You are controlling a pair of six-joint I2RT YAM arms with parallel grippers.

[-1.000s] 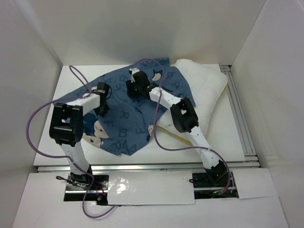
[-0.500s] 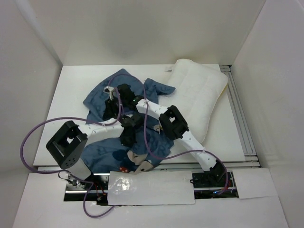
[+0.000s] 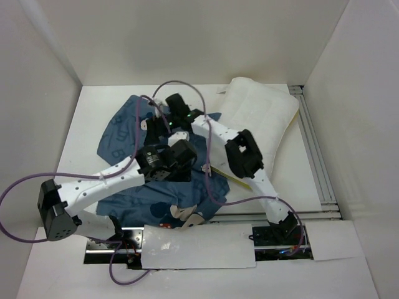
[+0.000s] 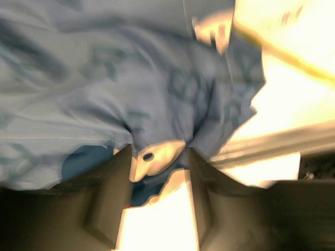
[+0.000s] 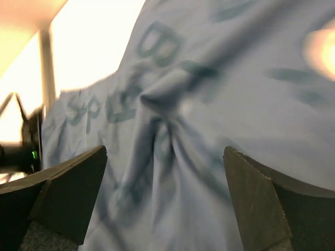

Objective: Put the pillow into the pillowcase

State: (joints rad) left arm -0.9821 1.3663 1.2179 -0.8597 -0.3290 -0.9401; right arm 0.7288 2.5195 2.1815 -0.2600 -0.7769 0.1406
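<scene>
The blue pillowcase (image 3: 128,134) lies bunched on the left and middle of the table, its near edge at the table's front. The cream pillow (image 3: 262,118) lies at the back right, its yellow band (image 3: 227,175) showing beside the case. My left gripper (image 3: 181,159) hovers over the middle of the case. Its jaws (image 4: 158,157) stand apart, with a pale cartoon patch of the pillowcase (image 4: 157,78) at the tips. My right gripper (image 3: 159,118) is over the far part of the case. In its own view it (image 5: 165,157) is wide open above the wrinkled pillowcase (image 5: 199,94).
A metal rail (image 3: 315,149) runs along the table's right side. White walls close in the left, back and right. A shiny white sheet (image 3: 193,244) covers the near edge between the arm bases. Purple cables (image 3: 181,83) loop over the case.
The pillowcase has been pulled off the pillow toward the near left and bunched up. The left arm rose and swung across it. Both grippers' jaws have parted wider.
</scene>
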